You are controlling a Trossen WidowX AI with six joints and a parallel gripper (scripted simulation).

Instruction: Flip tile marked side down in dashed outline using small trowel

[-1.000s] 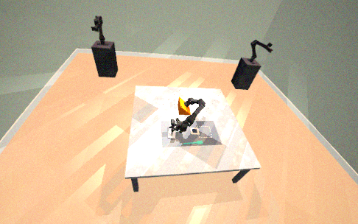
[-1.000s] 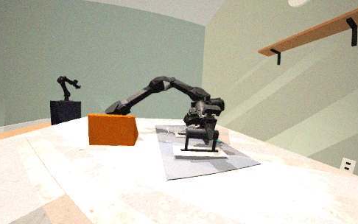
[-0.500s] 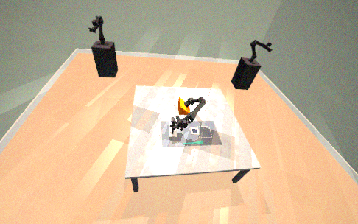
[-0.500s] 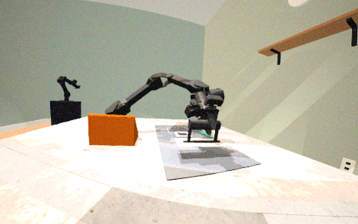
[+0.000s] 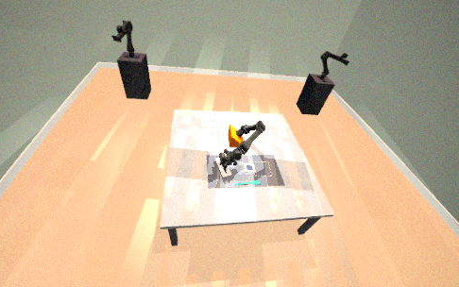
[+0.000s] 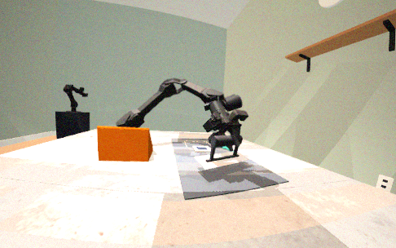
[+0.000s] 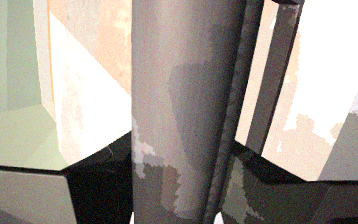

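Observation:
The tile [image 5: 249,167] [image 6: 201,148] is pale with a dark blue mark facing up. It lies on the grey mat [image 5: 277,179] [image 6: 194,188], just left of or partly across the edge of the dashed outline [image 5: 270,169] in the top view. My gripper [image 6: 224,136] [image 7: 182,155] is shut on the dark cylindrical handle of the trowel [image 5: 226,173] [image 6: 223,141] [image 7: 185,75]. Its two posts and pale flat blade hang a little above the mat's left part, slightly tilted, with a shadow below. The fingertips are hard to make out in the top view.
A teal slender tool [image 5: 248,182] lies along the mat's front edge. An orange block [image 5: 233,138] [image 6: 122,143] stands on the table [image 5: 192,208] beside the arm's base. Two other arms stand on dark pedestals [image 5: 135,77] [image 5: 315,94] beyond the table.

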